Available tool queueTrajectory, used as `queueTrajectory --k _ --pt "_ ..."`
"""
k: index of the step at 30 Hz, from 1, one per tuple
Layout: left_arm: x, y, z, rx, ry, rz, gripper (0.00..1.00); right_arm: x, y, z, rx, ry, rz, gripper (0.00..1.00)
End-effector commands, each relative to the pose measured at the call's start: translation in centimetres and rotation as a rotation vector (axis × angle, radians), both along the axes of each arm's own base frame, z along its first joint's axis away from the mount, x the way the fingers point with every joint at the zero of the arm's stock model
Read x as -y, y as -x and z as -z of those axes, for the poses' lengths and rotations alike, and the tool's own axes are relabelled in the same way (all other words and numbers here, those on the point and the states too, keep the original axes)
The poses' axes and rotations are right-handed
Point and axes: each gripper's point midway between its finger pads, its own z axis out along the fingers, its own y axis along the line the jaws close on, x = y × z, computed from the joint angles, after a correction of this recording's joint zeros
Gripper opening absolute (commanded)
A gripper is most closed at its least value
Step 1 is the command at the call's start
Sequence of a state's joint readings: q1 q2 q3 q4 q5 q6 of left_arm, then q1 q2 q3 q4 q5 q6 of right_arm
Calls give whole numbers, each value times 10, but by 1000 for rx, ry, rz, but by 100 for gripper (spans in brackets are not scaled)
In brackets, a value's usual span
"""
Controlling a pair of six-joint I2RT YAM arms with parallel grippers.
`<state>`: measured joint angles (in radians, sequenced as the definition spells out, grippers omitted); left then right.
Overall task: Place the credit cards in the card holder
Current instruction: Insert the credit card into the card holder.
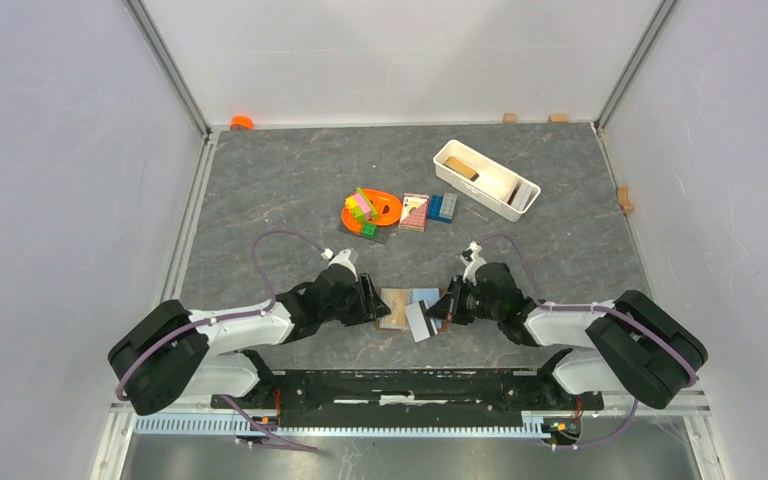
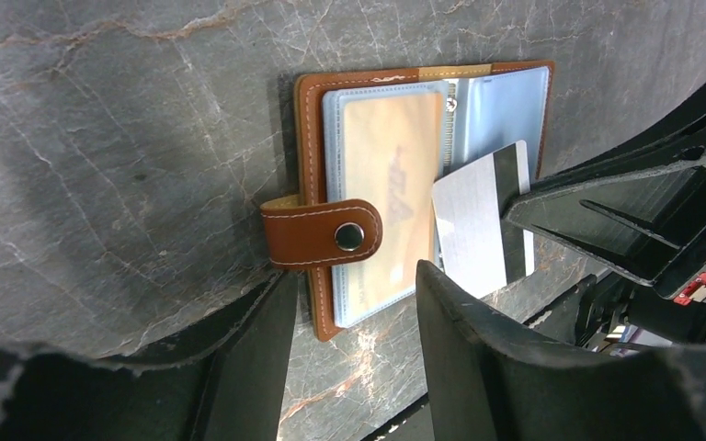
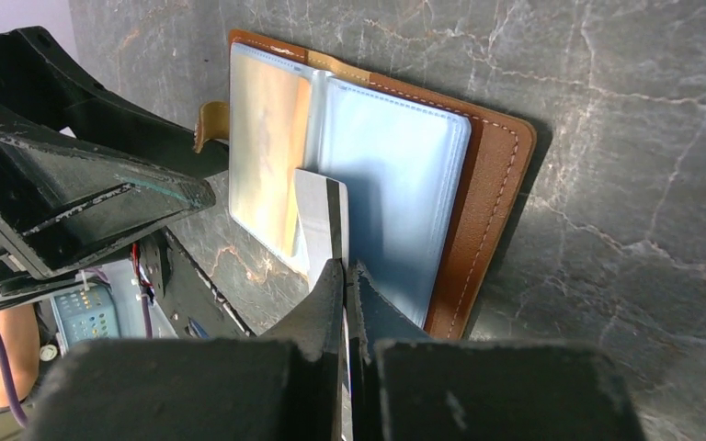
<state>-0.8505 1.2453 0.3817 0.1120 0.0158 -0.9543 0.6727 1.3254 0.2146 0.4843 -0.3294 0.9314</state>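
The card holder (image 1: 396,305) lies open between my two grippers, brown leather (image 2: 306,138) with its snap strap (image 2: 324,234) folded over the edge. A tan credit card (image 2: 388,175) sits in a clear sleeve, beside a light blue page (image 3: 395,175). My right gripper (image 3: 345,268) is shut on a pale grey credit card (image 3: 320,216) with a dark stripe. It holds the card broad face up, leading end at the holder's middle fold. My left gripper (image 2: 354,276) is open, its fingers either side of the holder's near corner by the strap.
A white tray (image 1: 520,205) holding a wooden block stands at the back right. An orange ring with coloured bricks (image 1: 370,210), a pink-and-white block (image 1: 414,211) and blue bricks (image 1: 442,207) lie mid-table. White walls enclose the table; the arm bases (image 1: 410,385) line the near edge.
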Motion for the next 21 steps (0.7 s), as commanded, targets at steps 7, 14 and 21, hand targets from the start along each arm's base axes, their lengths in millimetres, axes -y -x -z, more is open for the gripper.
queueTrajectory --k 7,14,21 --pt "-16 3 23 -14 -120 10 53 3 -23 9 24 67 109 0" --pt "-21 5 28 -21 -151 12 50 -8 -34 5 26 38 119 0" --pt "-24 5 30 -20 -168 11 48 -14 -44 3 45 35 125 0"
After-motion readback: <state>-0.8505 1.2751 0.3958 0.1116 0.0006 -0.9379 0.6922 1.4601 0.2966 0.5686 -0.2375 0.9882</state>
